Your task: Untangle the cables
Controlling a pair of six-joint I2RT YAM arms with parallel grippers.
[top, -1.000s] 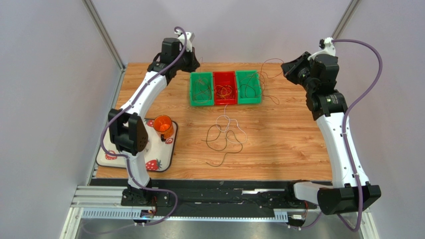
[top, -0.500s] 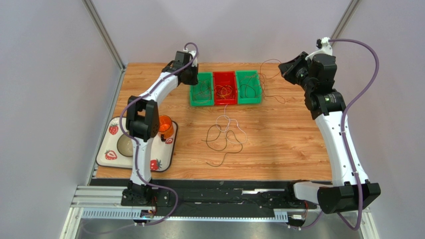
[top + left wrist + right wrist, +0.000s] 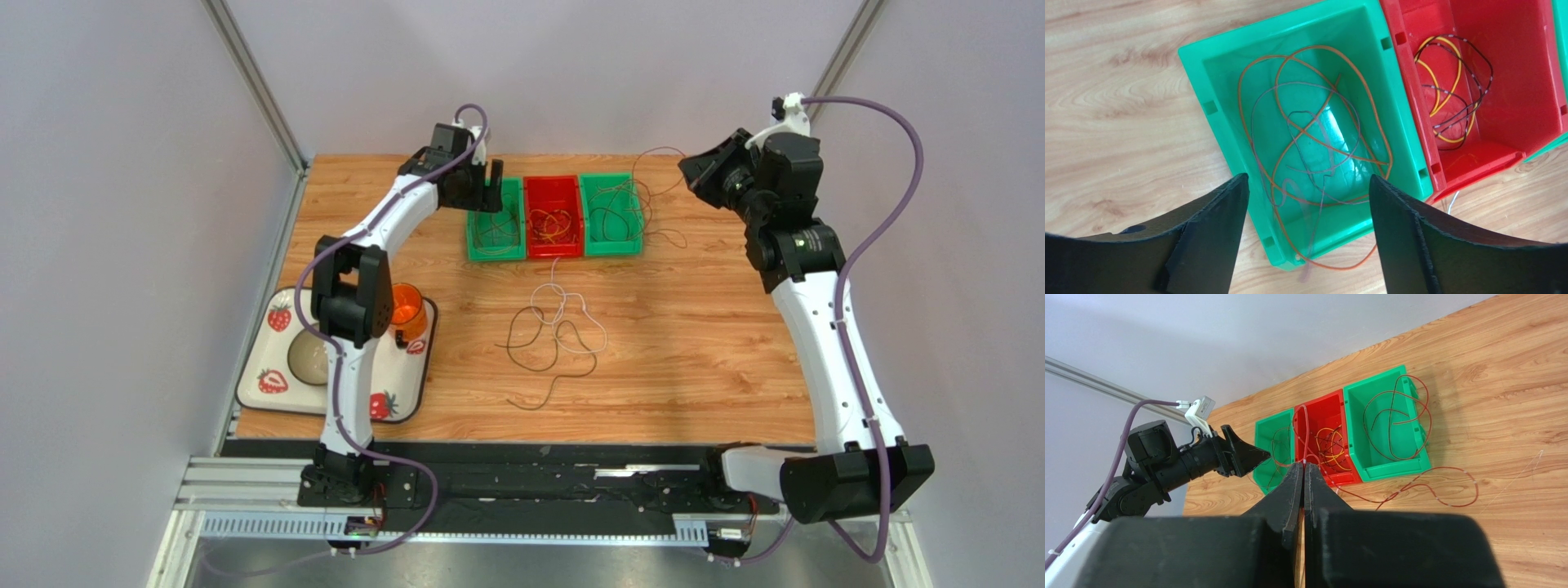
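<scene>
My left claw (image 3: 1307, 180) hangs spread over the green bin (image 3: 1192, 58) at eleven o'clock; my right claw (image 3: 1303, 467), at two o'clock, pinches one of the cables (image 3: 1305, 438).

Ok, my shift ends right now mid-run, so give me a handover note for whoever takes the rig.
Left claw: open above the left green bin, holding nothing.
Right claw: shut, apparently pinching a thin cable.
Done: orange cables in that bin, yellow and dark ones in the red bin, dark red ones in the right green bin, partly spilling out.
Left: the tangle on the table.
</scene>
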